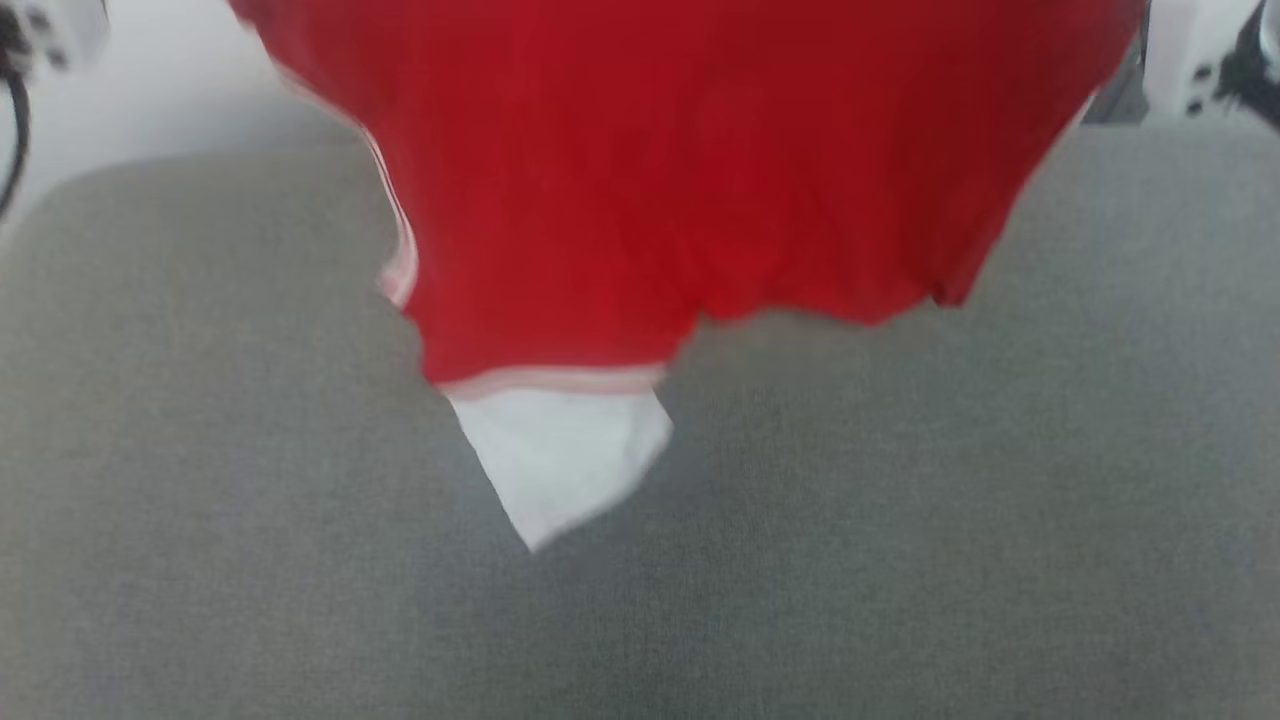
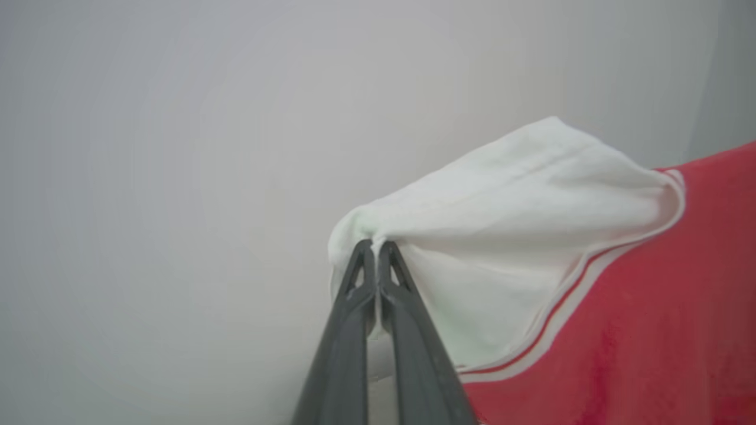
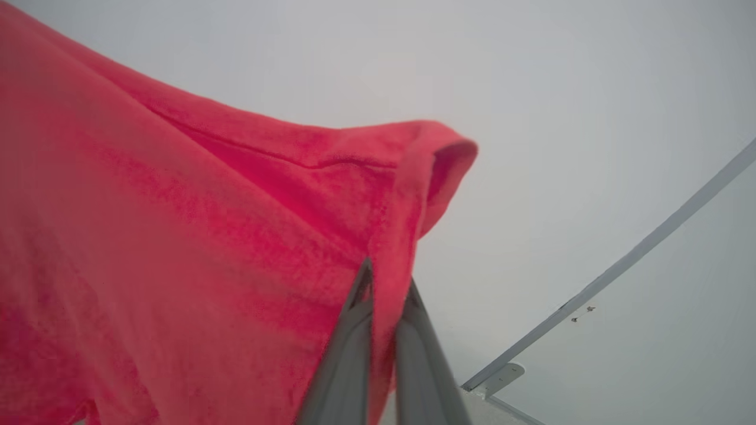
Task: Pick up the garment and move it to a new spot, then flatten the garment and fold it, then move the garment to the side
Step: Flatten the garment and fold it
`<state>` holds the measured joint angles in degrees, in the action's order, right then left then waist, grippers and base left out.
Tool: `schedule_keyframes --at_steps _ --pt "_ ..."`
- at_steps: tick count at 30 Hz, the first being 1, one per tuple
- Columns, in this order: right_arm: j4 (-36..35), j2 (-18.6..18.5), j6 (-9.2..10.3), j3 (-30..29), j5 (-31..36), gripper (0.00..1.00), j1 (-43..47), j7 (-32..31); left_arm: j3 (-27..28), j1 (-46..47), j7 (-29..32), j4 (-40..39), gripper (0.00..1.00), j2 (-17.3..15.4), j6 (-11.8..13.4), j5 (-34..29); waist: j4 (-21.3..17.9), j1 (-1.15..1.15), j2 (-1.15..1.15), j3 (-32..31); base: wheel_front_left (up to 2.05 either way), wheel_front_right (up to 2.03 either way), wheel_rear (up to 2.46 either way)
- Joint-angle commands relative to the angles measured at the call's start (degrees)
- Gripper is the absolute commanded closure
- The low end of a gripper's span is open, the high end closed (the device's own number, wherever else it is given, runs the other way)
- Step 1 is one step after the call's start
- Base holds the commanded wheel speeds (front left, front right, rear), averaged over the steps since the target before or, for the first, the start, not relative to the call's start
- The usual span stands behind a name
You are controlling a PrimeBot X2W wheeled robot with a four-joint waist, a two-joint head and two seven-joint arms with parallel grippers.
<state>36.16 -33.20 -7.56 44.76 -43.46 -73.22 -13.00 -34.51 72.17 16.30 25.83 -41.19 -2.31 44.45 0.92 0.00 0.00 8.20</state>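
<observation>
Holding garment [image 1: 640,180] aloft by two points, clear of grey fabric surface [image 1: 900,560]; spread red across top centre of head view, blurred; lowest at centre-left of frame, with hanging white sleeve end [image 1: 560,460] below pale striped trim [image 1: 555,380]. Left wrist view: clamped with left gripper [image 2: 376,245] at frame centre on bunched white sleeve fabric [image 2: 502,236], fingers pressed together on cloth; red body off to lower right, striped band between white and red. Right wrist view: pinched with right gripper [image 3: 387,289] on folded red hem at lower centre, cloth sandwiched between fingers; red filling left half of frame; pale bar with bracket [image 3: 620,271] at lower right against plain wall.
</observation>
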Motion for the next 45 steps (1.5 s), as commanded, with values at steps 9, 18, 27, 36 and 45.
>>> schedule_keyframes --at_steps 9,18,27,36,45 --pt "11.89 5.09 0.19 -8.76 13.73 1.0 -9.99 14.69 1.21 16.82 -16.73 12.15 1.0 4.55 0.42 -8.8 -0.26 0.0 0.0 12.93 0.0 0.0 0.0" --pt "22.22 11.14 0.19 -18.21 32.37 1.0 -14.03 26.37 1.66 25.42 -31.27 18.78 1.0 8.41 -0.29 -14.89 1.53 0.0 0.0 18.8 0.0 0.0 0.0" --pt "26.95 15.5 0.14 -13.48 29.24 1.0 -1.69 22.02 -7.28 8.51 -25.97 21.75 1.0 11.54 -5.0 -8.65 3.41 0.0 0.0 14.49 0.0 0.0 0.0" --pt "15.02 9.48 0.14 -2.95 13.31 1.0 14.55 14.7 -18.19 -13.53 -12.1 2.69 1.0 1.78 -5.04 9.55 4.16 0.0 0.0 8.14 0.0 0.0 0.0" --pt "-3.79 -2.22 0.14 4.14 2.01 1.0 30.4 10.05 -19.83 -35.24 -7.5 -17.69 1.0 -8.35 4.47 19.07 4.16 0.0 0.0 3.43 0.0 0.0 0.0"
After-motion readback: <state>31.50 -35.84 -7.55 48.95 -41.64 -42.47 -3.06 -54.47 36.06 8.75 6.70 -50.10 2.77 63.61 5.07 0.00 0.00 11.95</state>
